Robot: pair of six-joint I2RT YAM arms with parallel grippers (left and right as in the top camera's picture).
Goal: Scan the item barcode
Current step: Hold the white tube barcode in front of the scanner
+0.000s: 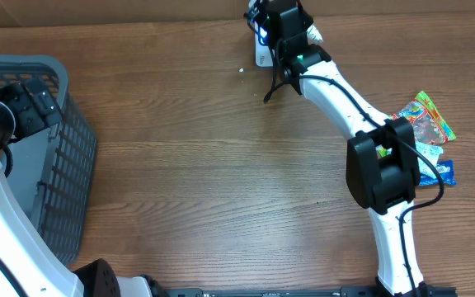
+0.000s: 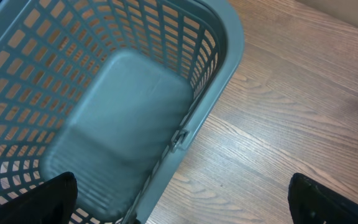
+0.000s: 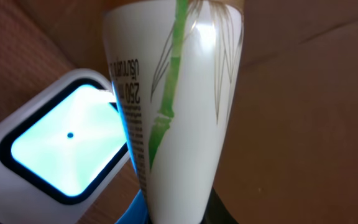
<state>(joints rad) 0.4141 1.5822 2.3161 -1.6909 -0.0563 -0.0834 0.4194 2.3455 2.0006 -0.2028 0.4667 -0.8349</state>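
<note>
The white tube (image 3: pixel 173 112) is pinched by the right end effector (image 1: pixel 266 21) just beside the lit scanner (image 3: pixel 67 146). The barcode may be missed if it is turned away from the light. The left end effector (image 2: pixel 180 202) is spread above the basket (image 2: pixel 222 56).

Grey plastic basket (image 1: pixel 71 165) on wooden table (image 1: pixel 204 181), colourful packets (image 1: pixel 425 118) far right, well apart

The table (image 1: pixel 188 165) is matt, grained wood. The basket (image 2: pixel 222 43) is smooth grey plastic. The tube (image 3: pixel 179 112) looks glossy white; the scanner (image 3: pixel 67 140) has smooth white casing. The packets (image 1: pixel 423 120) are shiny foil.
</note>
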